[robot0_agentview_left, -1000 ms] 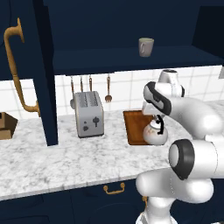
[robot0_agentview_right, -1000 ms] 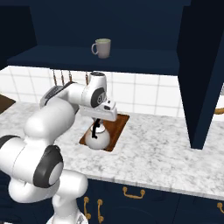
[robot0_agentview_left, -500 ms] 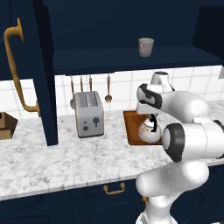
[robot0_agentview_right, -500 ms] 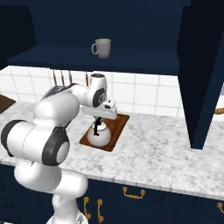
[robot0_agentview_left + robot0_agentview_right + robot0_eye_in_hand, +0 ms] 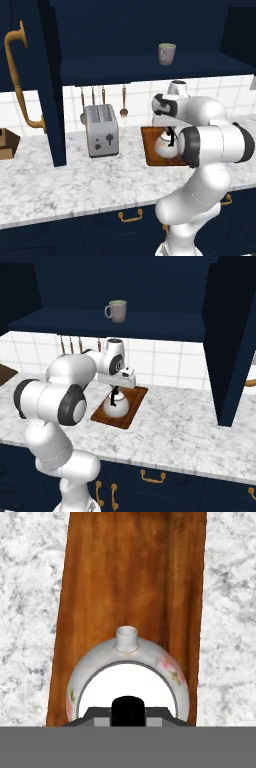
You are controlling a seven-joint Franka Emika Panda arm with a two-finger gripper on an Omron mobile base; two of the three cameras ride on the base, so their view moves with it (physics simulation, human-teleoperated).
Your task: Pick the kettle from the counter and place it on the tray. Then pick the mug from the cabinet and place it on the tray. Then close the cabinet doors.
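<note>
The white kettle (image 5: 163,145) (image 5: 115,408) (image 5: 127,672) with faint pink flowers is at the near end of the brown wooden tray (image 5: 148,138) (image 5: 136,402) (image 5: 135,577). My gripper (image 5: 172,135) (image 5: 116,394) (image 5: 128,711) comes down from above and is shut on the kettle's black arched handle. Whether the kettle's base touches the tray I cannot tell. The grey-beige mug (image 5: 166,53) (image 5: 117,310) stands on the shelf of the open navy cabinet, above the tray. The marbled counter (image 5: 75,180) (image 5: 190,431) carries the tray.
A silver toaster (image 5: 101,131) stands left of the tray, with utensils hanging on the tiled wall behind it. A cardboard box (image 5: 7,144) sits at the far left. The open cabinet doors (image 5: 47,85) (image 5: 230,341) hang down over the counter on both sides.
The kettle, still in my gripper, has shifted a little to the left over the tray, and the arm's elbow has swung round. The mug and doors have not moved.
</note>
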